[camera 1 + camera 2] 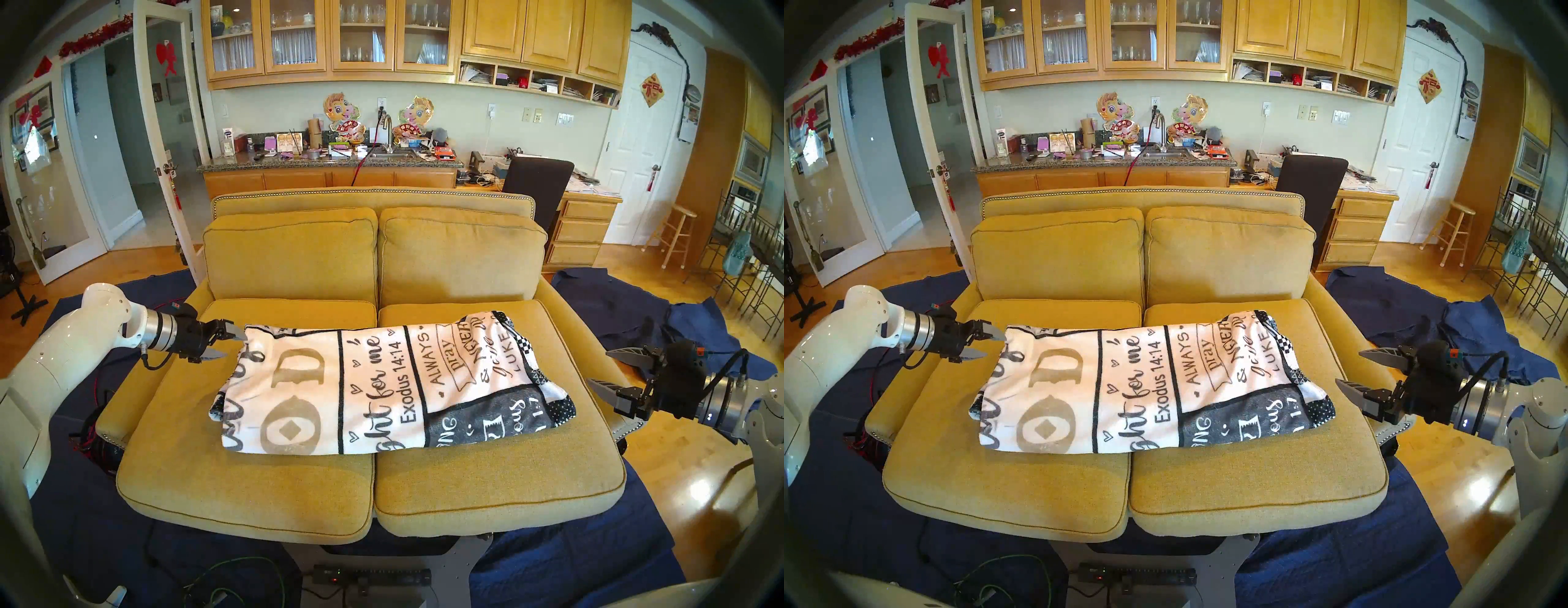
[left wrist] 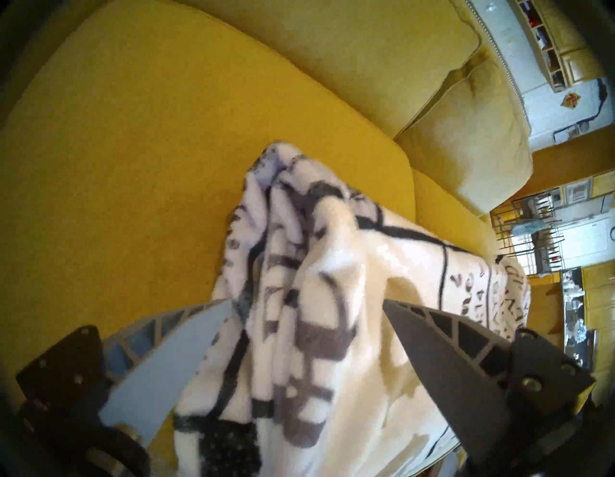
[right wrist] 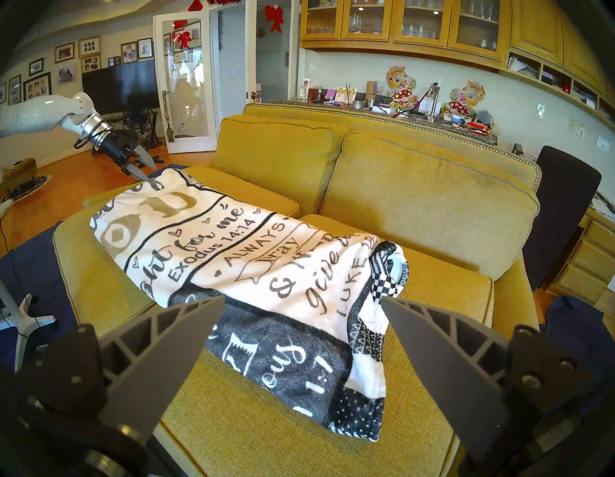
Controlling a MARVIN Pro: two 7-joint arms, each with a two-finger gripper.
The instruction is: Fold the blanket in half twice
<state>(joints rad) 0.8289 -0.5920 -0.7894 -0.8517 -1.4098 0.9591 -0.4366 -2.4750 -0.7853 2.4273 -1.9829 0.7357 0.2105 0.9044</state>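
The blanket [image 1: 394, 386] lies folded across the sofa [image 1: 292, 496] seat cushions. My left gripper [image 1: 231, 344], jaws apart, sits at the blanket's far-left corner; my right gripper [image 1: 609, 370] hangs spread beside its right end. Pinching only the top layer could unravel the fold.

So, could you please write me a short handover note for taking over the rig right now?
Left gripper: open, empty, at the blanket's left end, bunched corner between its fingers in the left wrist view, no grip.
Right gripper: open, empty, clear of the right end.
Blanket: lies as a long layered strip across both seat cushions of the yellow sofa, printed side up.
Done: it looks folded lengthwise at least once; layers show at the right end.
Left: probably fold end to end, then square up the uneven left end.
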